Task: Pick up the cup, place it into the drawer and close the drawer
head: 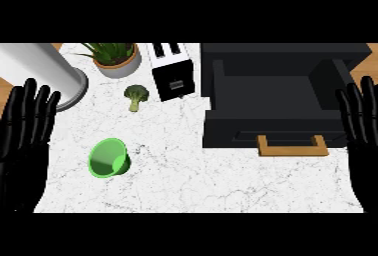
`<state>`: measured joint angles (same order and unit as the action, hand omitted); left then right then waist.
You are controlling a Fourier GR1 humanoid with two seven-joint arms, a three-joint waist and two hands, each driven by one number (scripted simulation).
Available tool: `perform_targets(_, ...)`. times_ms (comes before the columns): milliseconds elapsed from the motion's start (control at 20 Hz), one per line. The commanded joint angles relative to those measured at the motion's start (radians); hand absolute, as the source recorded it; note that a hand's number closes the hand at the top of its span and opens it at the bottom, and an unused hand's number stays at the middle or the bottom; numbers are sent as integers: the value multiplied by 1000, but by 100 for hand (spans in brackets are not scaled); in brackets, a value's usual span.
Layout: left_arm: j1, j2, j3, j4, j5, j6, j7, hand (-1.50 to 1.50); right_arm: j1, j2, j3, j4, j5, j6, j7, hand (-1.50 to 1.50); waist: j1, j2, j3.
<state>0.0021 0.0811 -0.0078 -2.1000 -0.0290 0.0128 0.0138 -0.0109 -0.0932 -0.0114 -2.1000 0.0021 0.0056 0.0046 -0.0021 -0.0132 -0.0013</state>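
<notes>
A green cup lies tilted on the white marble counter, its mouth facing up and left. The black drawer unit stands at the right with its drawer pulled open; a wooden handle sticks out of the drawer's front. My left hand rests open at the left edge, fingers up, a little left of the cup. At the right edge, beside the drawer, my right hand rests open in the same way. Neither hand touches anything.
A broccoli floret lies behind the cup. A potted plant, a black-and-white toaster and a large white cylinder stand along the back left.
</notes>
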Motion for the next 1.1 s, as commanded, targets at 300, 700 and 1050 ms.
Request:
perform_targets(300,21,149,-128,132,510,-496,29,-150,-4,-22,77,45,-23,81,43,-150,-16,35,-6)
perform_targets(700,-89,397,85,542,831,-877,-8,-150,-37,-43,35,85,-63,104,70,-150,-12,20,0)
perform_targets(1050,-231,328,96,816,599,-954,-62,-150,-176,-87,-68,184,-137,145,98,-150,-4,16,1)
